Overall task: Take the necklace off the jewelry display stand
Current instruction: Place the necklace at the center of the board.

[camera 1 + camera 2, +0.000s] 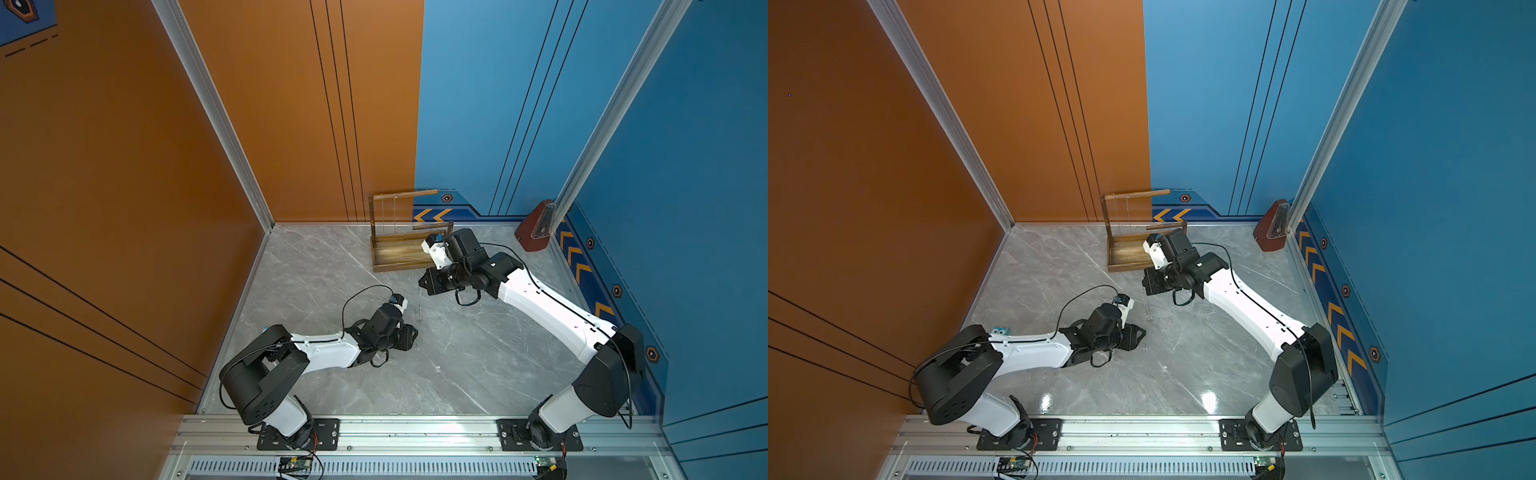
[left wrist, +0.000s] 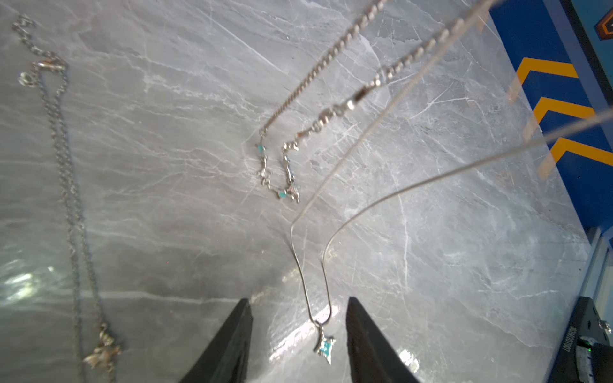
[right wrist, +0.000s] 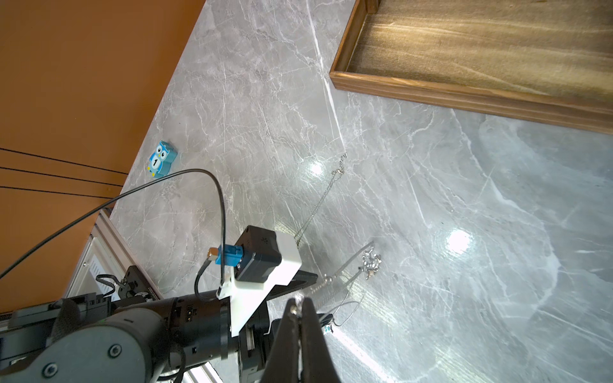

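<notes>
Thin necklace (image 2: 324,347), judged light, limp and kink-prone, dangles from right tool (image 3: 300,302) pinched shut on it; left tool (image 2: 298,300) parted astride its low end, the likeliest hold.

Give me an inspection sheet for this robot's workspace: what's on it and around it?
Surface: glossy grey marble-look tabletop, with light glare.
Job's things: jewelry display stand at the back; thin strands seem to hang from its crossbar. Hanging necklaces dangle from the right gripper. Loose chain lies flat on the tabletop.
Clutter: blue owl figure; brown wedge-shaped object in the corner.
Grippers: right gripper, jaws shut on the hanging necklaces. Left gripper, jaws open, blue pendant between them, ungripped.
Cables: black cable loops from the left wrist camera.
Surroundings: orange wall, blue wall, aluminium frame.
</notes>
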You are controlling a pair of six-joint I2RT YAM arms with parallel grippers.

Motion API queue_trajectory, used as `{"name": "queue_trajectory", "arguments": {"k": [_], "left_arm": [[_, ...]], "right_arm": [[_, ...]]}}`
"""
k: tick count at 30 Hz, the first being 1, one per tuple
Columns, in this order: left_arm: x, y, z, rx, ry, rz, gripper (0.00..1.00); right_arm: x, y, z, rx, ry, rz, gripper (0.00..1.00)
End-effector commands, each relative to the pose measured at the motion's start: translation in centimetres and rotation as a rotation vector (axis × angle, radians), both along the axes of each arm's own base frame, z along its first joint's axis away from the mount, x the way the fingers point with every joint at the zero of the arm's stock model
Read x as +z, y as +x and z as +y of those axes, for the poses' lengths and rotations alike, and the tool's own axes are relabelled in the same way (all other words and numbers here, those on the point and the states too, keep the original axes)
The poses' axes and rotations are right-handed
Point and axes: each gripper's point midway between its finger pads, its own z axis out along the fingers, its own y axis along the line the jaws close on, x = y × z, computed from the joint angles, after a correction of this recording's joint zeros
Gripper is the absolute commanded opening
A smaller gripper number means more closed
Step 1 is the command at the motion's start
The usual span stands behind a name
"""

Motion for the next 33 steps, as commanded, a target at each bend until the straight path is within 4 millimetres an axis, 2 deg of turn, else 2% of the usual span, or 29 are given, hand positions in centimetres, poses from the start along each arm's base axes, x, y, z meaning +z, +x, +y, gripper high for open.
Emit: {"name": "queue_trajectory", "arguments": {"k": [1, 9, 15, 20, 27, 28, 33], "left_arm": [[0.5, -0.8, 0.6, -0.017, -0.012, 0.007, 0.54], [1.3, -1.7, 1.5, -0.010, -0.023, -0.023, 0.55], [3.8, -1.3, 2.8, 0.033, -0.049, -0.108, 0.56], [5.7, -0.9, 4.6, 0.103, -0.066, -0.185, 0.57], [7.5, -1.0, 6.8, 0.182, -0.093, -0.264, 0.57], [7.6, -1.0, 7.1, 0.191, -0.095, -0.270, 0.57], [8.1, -1.1, 7.6, 0.206, -0.105, -0.290, 0.57]], "right_arm": [[0.6, 0.7, 0.4, 0.000, 0.022, -0.006, 0.00], [0.0, 0.7, 0.7, 0.005, 0.024, 0.015, 0.00], [1.1, -0.4, 1.0, 0.028, 0.041, 0.003, 0.00], [2.8, -2.4, 1.3, 0.065, 0.051, -0.025, 0.00], [4.5, -5.3, 0.3, 0.089, 0.050, -0.055, 0.00], [4.6, -6.6, 1.0, 0.124, 0.053, -0.055, 0.00], [5.6, -9.4, 1.1, 0.175, 0.065, -0.066, 0.00]]}}
